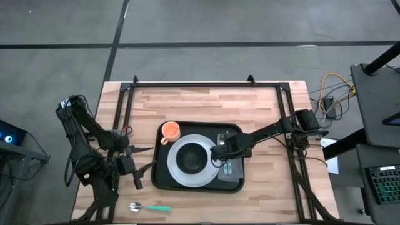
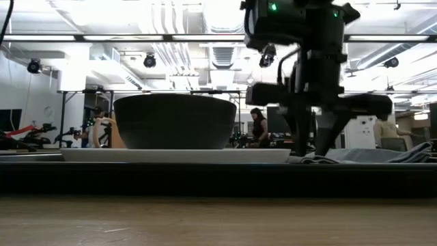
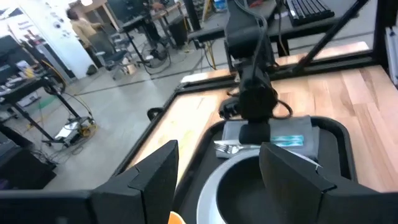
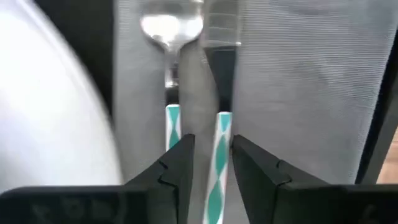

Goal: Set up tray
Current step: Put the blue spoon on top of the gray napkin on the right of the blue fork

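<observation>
Bright ceiling strip lights [image 2: 205,37] glare behind my dark, backlit bowl [image 2: 175,121]. My right gripper [image 4: 208,163] hangs sharp over a blurred white plate [image 4: 43,112]. Overhead light stays even, shadows soft.

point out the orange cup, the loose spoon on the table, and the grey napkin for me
orange cup [image 1: 170,130], high view, on its orange inside.
spoon [image 1: 149,207], high view, mid-handle, on the wood near the table's front edge.
grey napkin [image 4: 298,81], right wrist view, on bare cloth beside the cutlery.
</observation>
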Robot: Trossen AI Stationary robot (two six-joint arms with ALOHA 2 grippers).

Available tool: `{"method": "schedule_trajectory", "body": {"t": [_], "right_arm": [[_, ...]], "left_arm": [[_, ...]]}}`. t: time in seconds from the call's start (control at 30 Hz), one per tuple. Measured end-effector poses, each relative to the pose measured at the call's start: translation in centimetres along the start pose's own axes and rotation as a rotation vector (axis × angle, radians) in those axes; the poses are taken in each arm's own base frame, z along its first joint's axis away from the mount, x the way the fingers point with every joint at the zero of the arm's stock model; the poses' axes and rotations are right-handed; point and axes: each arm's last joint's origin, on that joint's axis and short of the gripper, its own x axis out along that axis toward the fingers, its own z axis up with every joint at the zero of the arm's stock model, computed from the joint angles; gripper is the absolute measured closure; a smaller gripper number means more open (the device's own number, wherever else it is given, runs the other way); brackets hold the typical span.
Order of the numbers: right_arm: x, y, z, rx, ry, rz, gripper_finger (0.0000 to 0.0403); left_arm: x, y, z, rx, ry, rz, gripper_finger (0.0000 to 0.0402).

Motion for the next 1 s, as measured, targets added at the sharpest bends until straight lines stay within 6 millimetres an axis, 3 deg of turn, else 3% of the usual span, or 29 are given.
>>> {"method": "schedule_trajectory", "body": {"t": [0.17,0.37,0.6,0.8,1.0], "right_arm": [[-2.2,0.2,0.3,-0.066,-0.021,-0.039,0.0292],[-7.3,0.6,-0.2,-0.250,-0.196,0.020,0.0296],[-11.9,-0.7,-1.6,-0.481,-0.271,0.104,0.0307],[-13.2,-2.4,-2.8,-0.570,-0.270,0.069,0.0299],[-13.4,-4.1,-3.5,-0.622,-0.273,-0.043,0.0282]], "left_arm": [[0.1,-0.3,-0.9,0.061,0.086,-0.073,0.0197],[0.1,-1.0,-2.7,0.094,0.316,-0.273,0.0197],[0.5,-1.9,-6.3,-0.120,0.601,-0.310,0.0197],[0.5,-2.8,-9.0,-0.434,0.840,-0.250,0.0197],[0.4,-4.7,-8.9,-0.490,0.868,-0.236,0.0197]]}}
